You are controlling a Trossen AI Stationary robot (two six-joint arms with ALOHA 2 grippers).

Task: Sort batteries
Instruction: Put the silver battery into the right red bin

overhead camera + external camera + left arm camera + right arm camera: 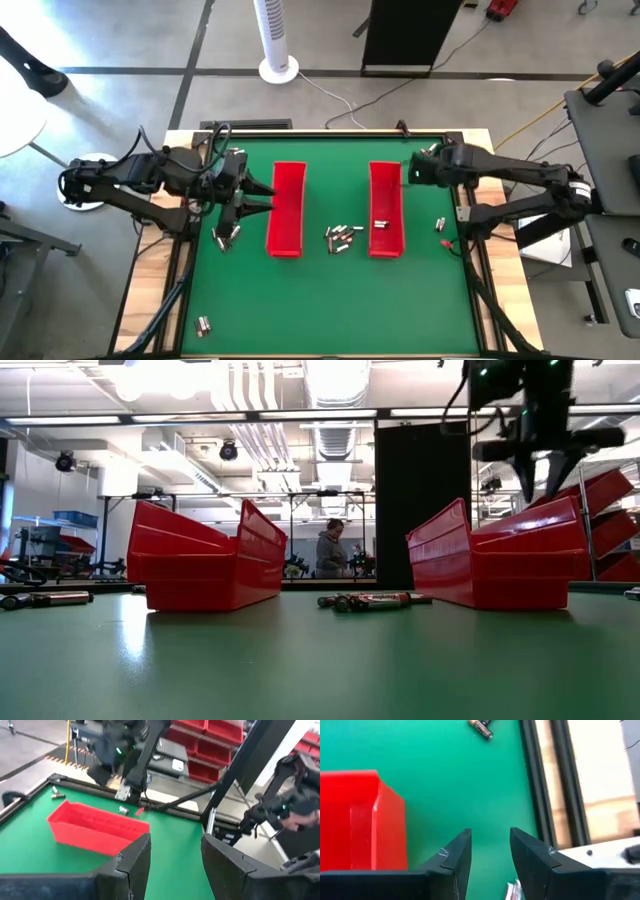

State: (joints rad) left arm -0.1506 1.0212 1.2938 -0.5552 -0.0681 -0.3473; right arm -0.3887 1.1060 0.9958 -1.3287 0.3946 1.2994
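Two long red trays stand on the green mat, the left one (285, 210) and the right one (385, 210). A cluster of batteries (340, 237) lies between them, and two batteries lie in the right tray. More batteries lie at the left (225, 237), the near left (203, 324) and the right (441, 225). My left gripper (175, 855) hovers open beside the left tray's left wall, holding nothing. My right gripper (490, 850) hangs open over the mat by the right tray's (360, 820) far end, fingers pointing down, with nothing between them.
A black frame (465, 200) and wooden boards border the mat. In the low view the trays (500, 560) (200, 560) stand tall with batteries (375, 600) between them. Beyond the table are a white fan (277, 40), shelving and a person (328, 550) far off.
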